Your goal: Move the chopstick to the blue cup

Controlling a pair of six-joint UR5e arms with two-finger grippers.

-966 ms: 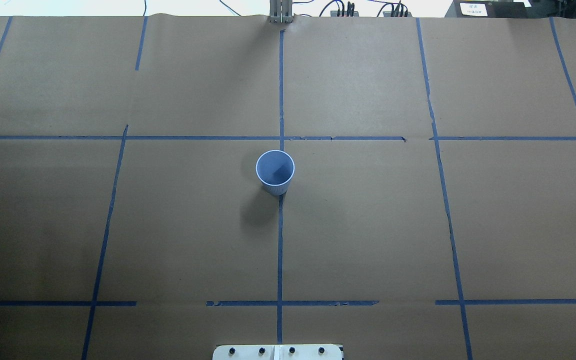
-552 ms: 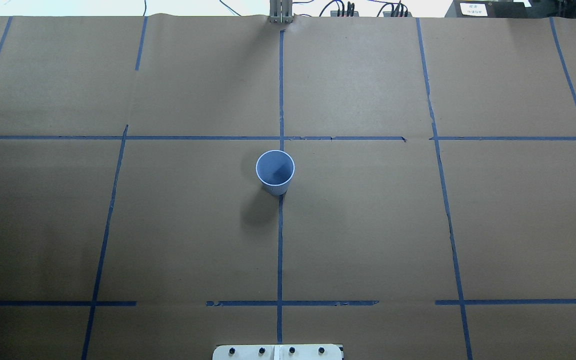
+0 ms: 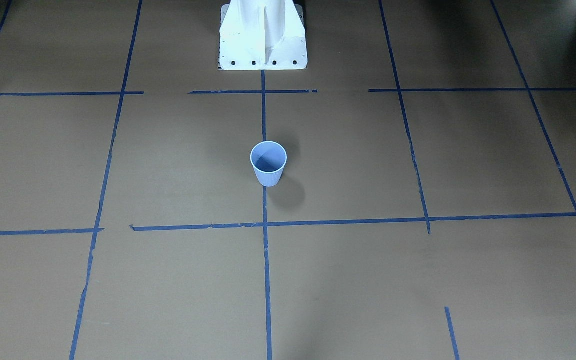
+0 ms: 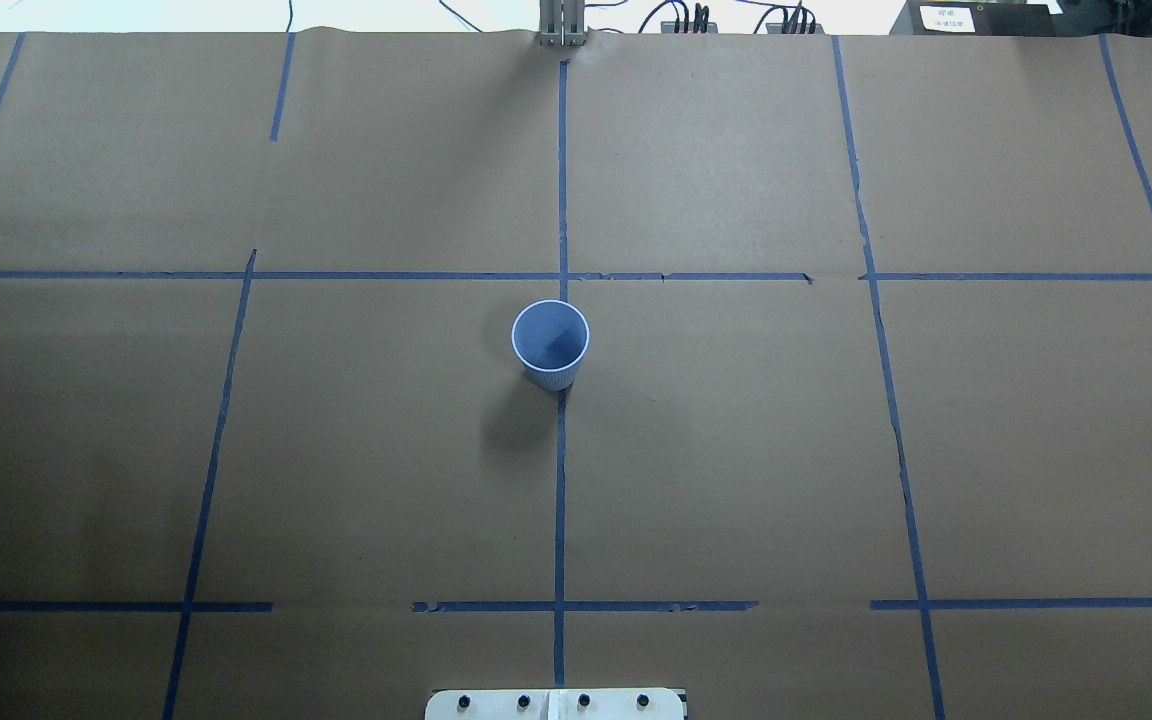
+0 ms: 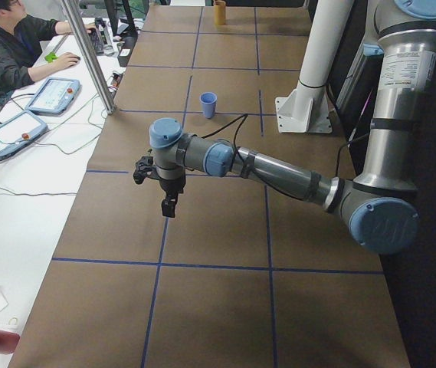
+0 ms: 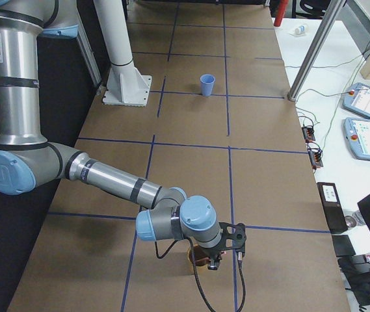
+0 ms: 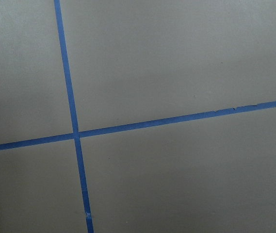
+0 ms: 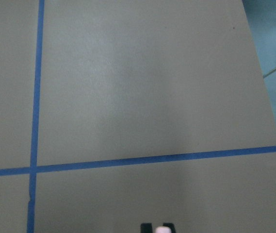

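The left arm [image 5: 279, 172] hangs its upper arm vertically, the elbow bent low and the forearm level. It is stretched out away from the white base column [image 5: 313, 77]. Its wrist points the left gripper [image 5: 169, 207] straight down, well apart from the column. The right arm [image 6: 106, 179] mirrors this fold on the column's other side, with the forearm reaching outward and the right gripper [image 6: 216, 260] turned down, also well apart from the column. The finger spacing of the left gripper cannot be read; that of the right one is narrow.

Robot lab: tape-gridded table [image 4: 736, 450], teach pendant [image 6: 367, 139]
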